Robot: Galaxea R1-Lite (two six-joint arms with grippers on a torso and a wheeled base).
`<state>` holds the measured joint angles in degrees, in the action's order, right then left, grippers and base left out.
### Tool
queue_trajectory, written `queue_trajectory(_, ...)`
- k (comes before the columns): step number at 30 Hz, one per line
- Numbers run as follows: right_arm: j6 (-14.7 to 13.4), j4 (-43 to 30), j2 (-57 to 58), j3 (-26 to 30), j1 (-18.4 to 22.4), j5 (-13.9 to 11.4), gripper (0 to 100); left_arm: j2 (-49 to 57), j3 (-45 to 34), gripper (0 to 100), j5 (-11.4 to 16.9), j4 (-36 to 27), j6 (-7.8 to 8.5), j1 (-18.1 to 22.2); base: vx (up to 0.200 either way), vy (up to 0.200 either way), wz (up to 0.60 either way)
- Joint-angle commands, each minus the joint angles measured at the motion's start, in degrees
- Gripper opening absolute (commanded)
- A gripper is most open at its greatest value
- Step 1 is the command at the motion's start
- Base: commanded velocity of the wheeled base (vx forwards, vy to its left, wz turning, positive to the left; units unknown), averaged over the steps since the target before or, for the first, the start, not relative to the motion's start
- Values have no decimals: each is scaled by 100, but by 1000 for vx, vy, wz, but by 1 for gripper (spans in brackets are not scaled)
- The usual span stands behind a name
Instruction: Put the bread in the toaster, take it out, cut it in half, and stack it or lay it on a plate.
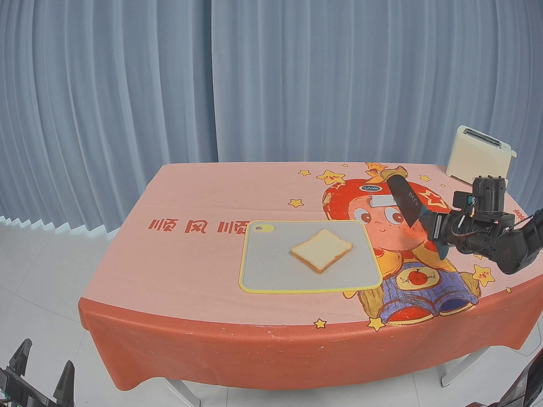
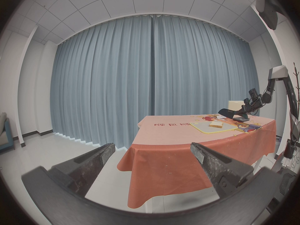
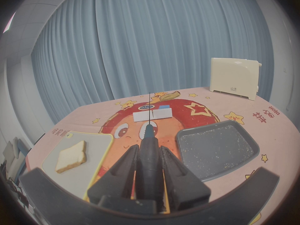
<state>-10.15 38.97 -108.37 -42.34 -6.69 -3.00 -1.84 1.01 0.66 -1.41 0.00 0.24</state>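
A slice of bread (image 1: 322,249) (image 3: 70,157) lies flat on the grey, yellow-rimmed cutting board (image 1: 271,267) (image 3: 93,147) at the table's middle. My right gripper (image 1: 438,227) (image 3: 149,149) hovers above the table to the right of the board, shut on the handle of a black knife (image 1: 406,199) (image 3: 149,132) whose blade points up and back. The cream toaster (image 1: 479,155) (image 3: 234,77) stands at the far right corner. A dark grey tray (image 3: 215,149) lies on the table beneath the right arm. My left gripper (image 2: 152,146) (image 1: 42,368) is open, low and off the table's front left.
A small white block (image 1: 384,200) (image 3: 152,114) lies on the cloth behind the knife. The table carries an orange cartoon-print cloth (image 1: 198,267), with bare room left of the board. Blue curtains hang behind.
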Motion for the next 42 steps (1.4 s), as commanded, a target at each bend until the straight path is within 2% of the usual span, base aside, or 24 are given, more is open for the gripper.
queue_trajectory(1, 49, -4, 317, 68, -43, 1, 0, -9, -48, 100, -4, 1, 0, 2, 0, 0, 0)
queue_trajectory(11, 119, -4, 915, 367, -482, 27, 0, -9, -48, 100, 4, 1, 0, 2, 0, 0, 0)
queue_trajectory(21, 198, -4, 1301, 419, -544, 27, 0, -9, -48, 100, 4, 1, 0, 2, 0, 0, 0)
queue_trajectory(42, 198, -4, 1486, 604, -992, 27, 0, -9, -48, 100, 4, 1, 0, 2, 0, 0, 0)
